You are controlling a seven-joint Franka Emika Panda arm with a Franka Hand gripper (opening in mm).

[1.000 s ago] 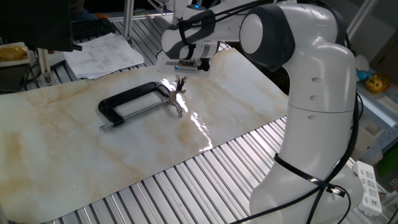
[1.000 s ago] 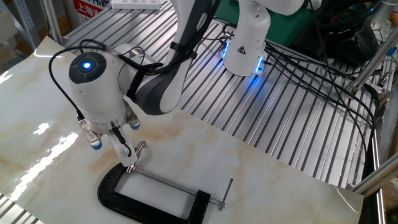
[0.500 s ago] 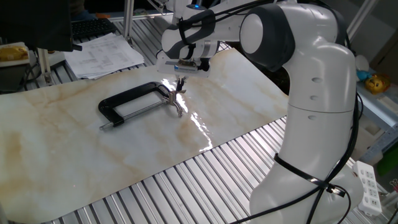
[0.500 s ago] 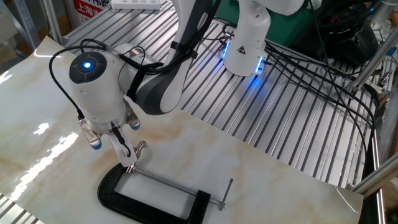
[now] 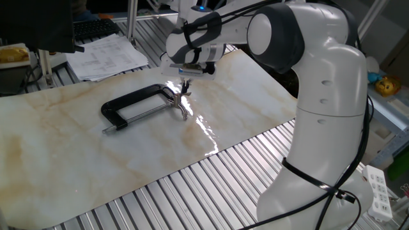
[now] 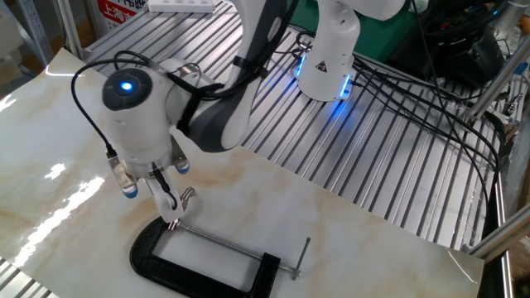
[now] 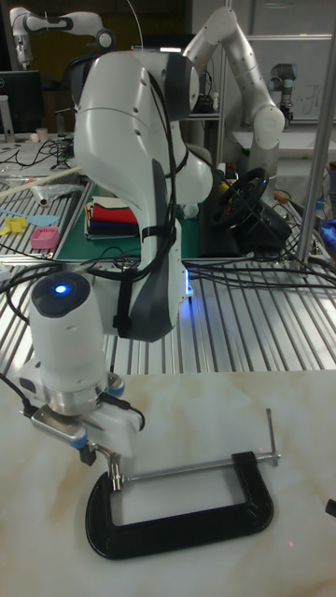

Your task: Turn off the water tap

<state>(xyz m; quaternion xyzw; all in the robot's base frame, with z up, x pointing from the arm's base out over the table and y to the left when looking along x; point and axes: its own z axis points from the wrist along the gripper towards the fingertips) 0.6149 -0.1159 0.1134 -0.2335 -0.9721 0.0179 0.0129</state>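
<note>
Our hand point(image 6: 171, 213) points straight down over the marble-patterned counter point(image 6: 273, 207), its two thin fingers point(image 6: 168, 201) drawn close together around the water tap point(image 6: 184, 199). We cannot tell from any view whether the fingers actually pinch a prong or only sit against it.

That tap is a small shiny silver handle with several prongs. It sits at one end of a long thin screw rod point(image 6: 224, 237), which runs across the open mouth of a black C-shaped clamp point(image 6: 190, 275) lying flat on the counter. In one fixed view, the tap point(image 5: 182, 102) glints just below the hand point(image 5: 186, 84), beside the clamp's curved end point(image 5: 137, 102). In the tall fixed view, the hand point(image 7: 114, 478) comes down at the left end of the rod, and the tap itself is clearly visible just below the fingers. At the rod's far end a short cross pin point(image 7: 272, 435) stands upright past the clamp's other arm.

Above the hand, a white wrist housing point(image 6: 134, 112) shows a glowing blue light on top. Our white arm point(image 5: 319, 96) curves back to its base, which stands on a ribbed metal surface point(image 6: 397, 149) next to the counter. A stack of papers point(image 5: 105, 54) lies beyond the counter's far edge.
</note>
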